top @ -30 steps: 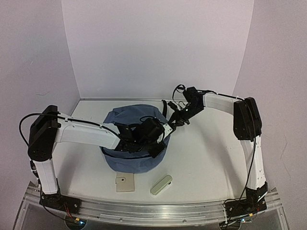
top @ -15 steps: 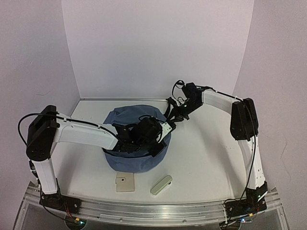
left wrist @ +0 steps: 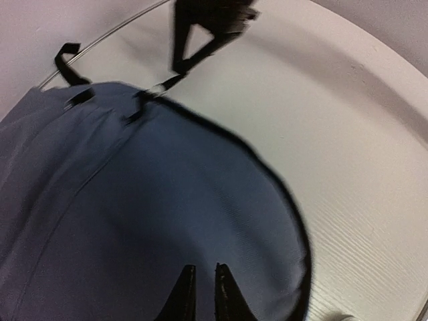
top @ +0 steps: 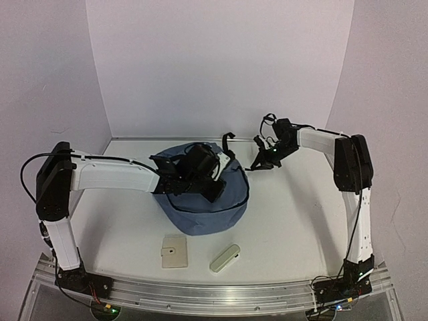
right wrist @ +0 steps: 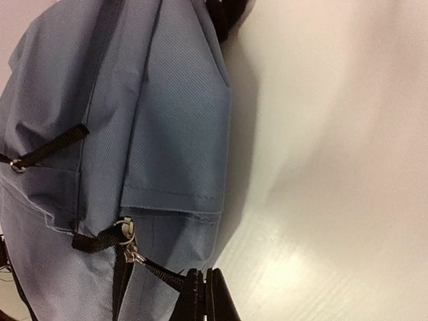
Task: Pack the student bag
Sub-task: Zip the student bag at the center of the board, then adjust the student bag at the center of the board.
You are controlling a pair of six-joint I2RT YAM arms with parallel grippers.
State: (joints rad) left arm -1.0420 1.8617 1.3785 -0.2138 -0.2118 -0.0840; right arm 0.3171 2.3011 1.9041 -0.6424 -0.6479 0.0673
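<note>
Student bag (top: 200, 210) shifting rightward since prior frame. Right gripper (right wrist: 204, 294), off bag's right edge, clamping black strap (right wrist: 160, 273). Left gripper (left wrist: 204, 294) hovering atop bag, fingers nearly touching; grip undeterminable.

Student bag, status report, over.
Right gripper shut on black strap. Left gripper low on student bag, grip unclear. Beige card, cream case lie outside it.

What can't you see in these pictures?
- Inside the student bag: its own fabric covers it in every view.
- Whether the left gripper pinches fabric: left wrist view is blurred, its wrist hides the tips from above.
- The flat tan square and pale bar: too small in the top view to identify.
</note>
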